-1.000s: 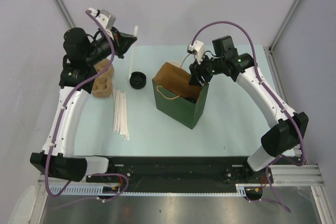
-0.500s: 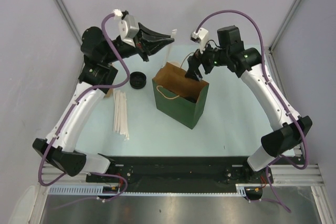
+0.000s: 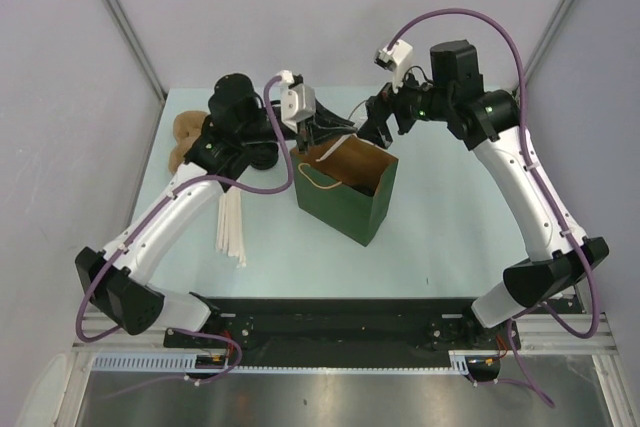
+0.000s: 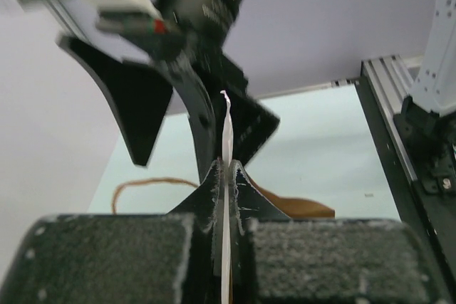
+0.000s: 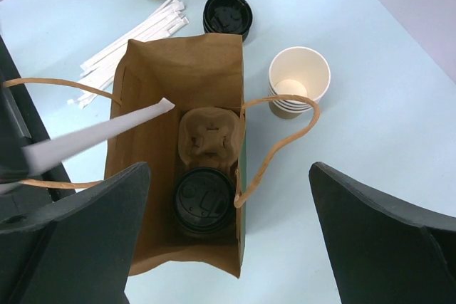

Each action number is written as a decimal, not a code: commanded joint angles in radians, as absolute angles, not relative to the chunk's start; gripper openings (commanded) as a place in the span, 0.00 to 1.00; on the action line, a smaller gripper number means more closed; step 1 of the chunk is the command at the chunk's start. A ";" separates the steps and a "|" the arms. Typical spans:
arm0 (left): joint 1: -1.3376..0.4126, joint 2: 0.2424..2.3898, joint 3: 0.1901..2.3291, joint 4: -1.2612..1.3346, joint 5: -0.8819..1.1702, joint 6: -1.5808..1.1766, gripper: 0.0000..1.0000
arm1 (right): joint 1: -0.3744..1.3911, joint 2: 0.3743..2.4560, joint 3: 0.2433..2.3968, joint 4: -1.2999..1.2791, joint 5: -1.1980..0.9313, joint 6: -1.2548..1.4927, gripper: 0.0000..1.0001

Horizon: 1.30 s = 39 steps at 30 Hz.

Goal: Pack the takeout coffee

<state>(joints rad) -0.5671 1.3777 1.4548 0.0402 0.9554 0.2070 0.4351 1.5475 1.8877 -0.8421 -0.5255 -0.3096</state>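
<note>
Lidded coffee (image 5: pixel 205 203) below bag (image 5: pixel 187 69) rim (right claw (image 5: pixel 229 169) spread above)

A green paper bag with twine handles (image 3: pixel 345 212) stands upright at the middle of the pale bench (image 3: pixel 450 217). Inside it lies a moulded brown pulp cup carrier (image 5: pixel 210 137), and the tan kraft-paper takeout coffee (image 5: pixel 204 201) with its black lid sits in the carrier at the bag's right end. A loose pile of white paper-wrapped straws (image 3: pixel 230 222) lies left of the bag. A stack of brown pulp carriers (image 3: pixel 183 130) sits farther left and back. A loose round black plastic lid (image 5: pixel 228 12) lies between that stack and the bag. A stack of nested tan paper cups (image 5: pixel 299 80) stands just behind the bag. One white wrapped straw (image 5: pixel 100 137), pinched in the left claw (image 4: pixel 223 176), reaches over the bag's mouth. The right claw (image 3: pixel 377 127) hangs above the bag's far side.
</note>
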 commanded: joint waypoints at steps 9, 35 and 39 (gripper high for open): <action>-0.575 1.365 1.387 -0.198 0.954 0.494 0.15 | 0.429 1.496 1.924 -0.858 -0.492 -0.281 1.00; -0.480 1.350 1.744 -0.455 0.683 0.244 1.00 | 0.273 1.462 1.933 -0.743 -0.505 -0.164 0.99; -0.385 1.350 1.833 -0.541 0.667 0.166 0.99 | 0.183 1.440 1.908 -0.719 -0.511 -0.117 1.00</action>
